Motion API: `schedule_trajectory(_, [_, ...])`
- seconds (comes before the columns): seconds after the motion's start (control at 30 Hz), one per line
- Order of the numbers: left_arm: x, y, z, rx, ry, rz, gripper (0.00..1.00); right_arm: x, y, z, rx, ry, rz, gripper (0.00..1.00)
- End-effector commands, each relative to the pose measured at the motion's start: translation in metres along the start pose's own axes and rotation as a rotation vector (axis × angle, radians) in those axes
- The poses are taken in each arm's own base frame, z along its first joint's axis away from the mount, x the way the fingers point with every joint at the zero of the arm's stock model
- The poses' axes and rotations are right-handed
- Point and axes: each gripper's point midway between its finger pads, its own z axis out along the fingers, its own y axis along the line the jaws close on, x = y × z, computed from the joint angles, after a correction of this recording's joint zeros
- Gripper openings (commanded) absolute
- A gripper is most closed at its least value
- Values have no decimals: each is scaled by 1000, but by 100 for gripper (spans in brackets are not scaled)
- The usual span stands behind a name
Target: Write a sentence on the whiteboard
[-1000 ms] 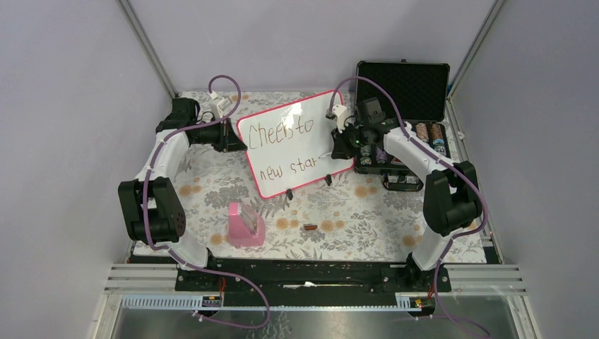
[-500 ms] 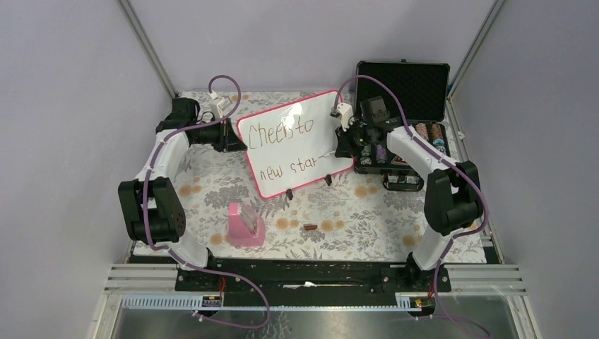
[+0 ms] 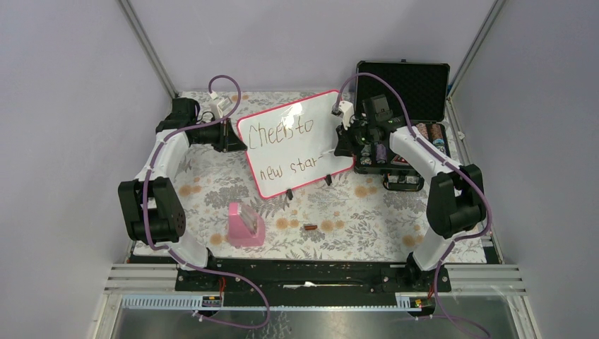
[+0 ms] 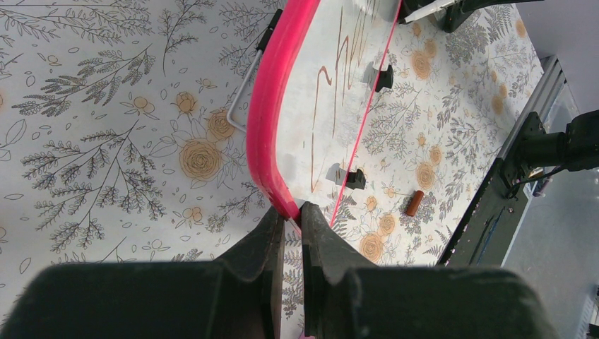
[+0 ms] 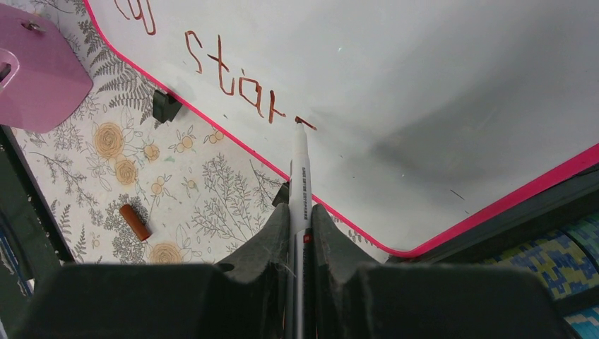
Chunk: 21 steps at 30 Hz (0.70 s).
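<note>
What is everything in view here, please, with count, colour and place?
whiteboard: one, white with pink frame, far centre
sentence: two lines, dark, on the whiteboard
marker: one, white, tip at the whiteboard after "star"
case: one, black, open, far right
block: one, pink, near centre-left
small cylinder: one, brown, right of the block
cloth: one, floral, under everything
left gripper: one, black, jaws shut on the whiteboard's frame
right gripper: one, black, jaws shut on the marker
</note>
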Motion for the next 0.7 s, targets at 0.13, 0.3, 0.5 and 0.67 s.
schedule_trajectory(0.13, [-20, -6, 1, 7, -37, 135, 0, -27, -5, -8, 13, -61, -40, 0])
schedule_trajectory(0.3, [-17, -5, 2, 10, -32, 129, 0, -27, -8, -4, 19, -68, -29, 0])
schedule_trajectory(0.5, [-17, -5, 2, 9, -31, 128, 0, -26, -14, 0, 33, -58, -18, 0])
schedule_trajectory(0.67, [-16, -5, 2, 6, -30, 130, 0, -21, -18, 5, 42, -47, -14, 0])
